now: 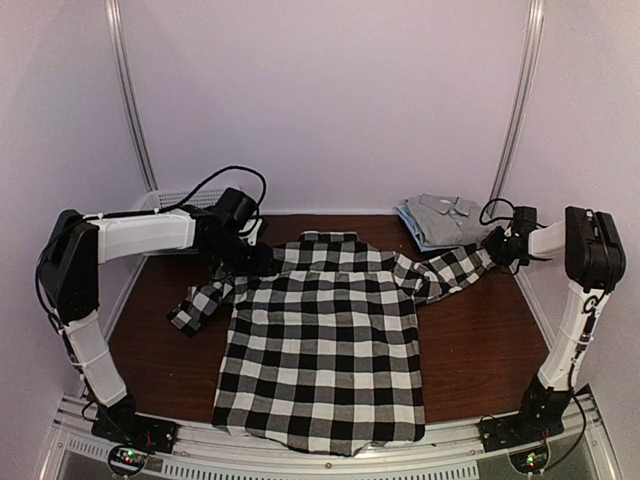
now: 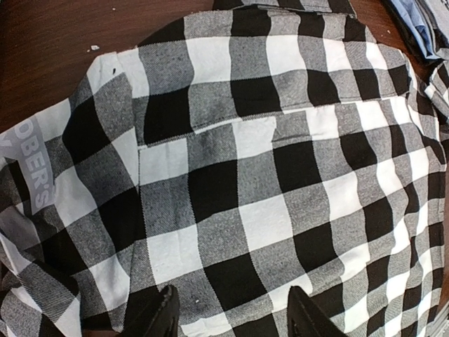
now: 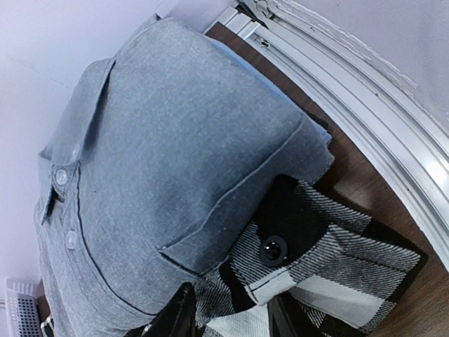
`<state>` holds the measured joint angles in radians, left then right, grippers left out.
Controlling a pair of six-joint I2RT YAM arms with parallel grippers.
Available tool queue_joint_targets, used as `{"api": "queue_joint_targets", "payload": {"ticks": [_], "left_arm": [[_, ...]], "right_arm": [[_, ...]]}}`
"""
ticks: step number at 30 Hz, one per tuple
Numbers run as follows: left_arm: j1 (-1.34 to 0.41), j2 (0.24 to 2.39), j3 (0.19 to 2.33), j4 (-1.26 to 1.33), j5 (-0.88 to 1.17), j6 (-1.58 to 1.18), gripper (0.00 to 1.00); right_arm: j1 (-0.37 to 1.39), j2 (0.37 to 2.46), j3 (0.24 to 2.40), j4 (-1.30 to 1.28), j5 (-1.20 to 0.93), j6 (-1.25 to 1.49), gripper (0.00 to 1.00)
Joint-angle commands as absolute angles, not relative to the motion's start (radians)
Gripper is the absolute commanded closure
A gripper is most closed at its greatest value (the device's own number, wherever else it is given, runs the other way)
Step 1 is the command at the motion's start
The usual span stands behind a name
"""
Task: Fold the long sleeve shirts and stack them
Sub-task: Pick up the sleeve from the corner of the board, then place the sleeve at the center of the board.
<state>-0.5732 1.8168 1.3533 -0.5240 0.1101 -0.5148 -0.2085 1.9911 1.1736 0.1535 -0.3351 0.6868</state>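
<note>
The large black-and-white checked shirt (image 1: 320,350) lies spread flat on the brown table (image 1: 480,340), collar at the far side. Its left sleeve is bent back at the left (image 1: 195,305). My left gripper (image 1: 240,255) is open over the left shoulder; in the left wrist view (image 2: 235,316) the checked cloth (image 2: 245,175) lies under the spread fingers. My right gripper (image 1: 497,245) is partly open at the right sleeve's cuff (image 3: 309,239), which sits between the fingers (image 3: 228,316). The folded grey shirt (image 3: 175,140) lies on a light blue one at the back right (image 1: 440,218).
A white basket (image 1: 165,200) stands at the back left corner. Metal frame rails (image 1: 130,100) rise along the back walls, and one rail (image 3: 351,91) runs close behind the folded stack. Cables hang from both wrists.
</note>
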Motion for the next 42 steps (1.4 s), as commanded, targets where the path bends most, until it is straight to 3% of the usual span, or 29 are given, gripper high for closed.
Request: {"api": "queue_joint_targets", "payload": {"ticks": [1,9,19,26,34,42], "left_arm": [[-0.578,1.773,1.366,-0.522,0.103,-0.514,0.47],[-0.578,1.774,1.385,-0.525,0.117,-0.513,0.47],[-0.584,1.748,1.410,-0.526,0.154,-0.521,0.47],[-0.594,1.732,1.433,-0.525,0.192,-0.536,0.47],[-0.612,1.719,1.440,-0.498,0.257,-0.542,0.47],[-0.614,1.707,1.364,-0.424,0.340,-0.570,0.47]], "right_arm": [[-0.222,2.033,1.199,0.195,-0.331,0.675,0.69],[-0.225,2.002,1.201,0.155,-0.327,0.620,1.00],[-0.217,1.742,1.059,0.175,-0.370,0.585,1.00],[-0.102,1.510,0.971,0.136,-0.393,0.547,1.00],[0.253,1.307,0.931,0.028,-0.243,0.509,1.00],[0.675,1.347,0.825,0.132,-0.069,0.642,1.00]]}}
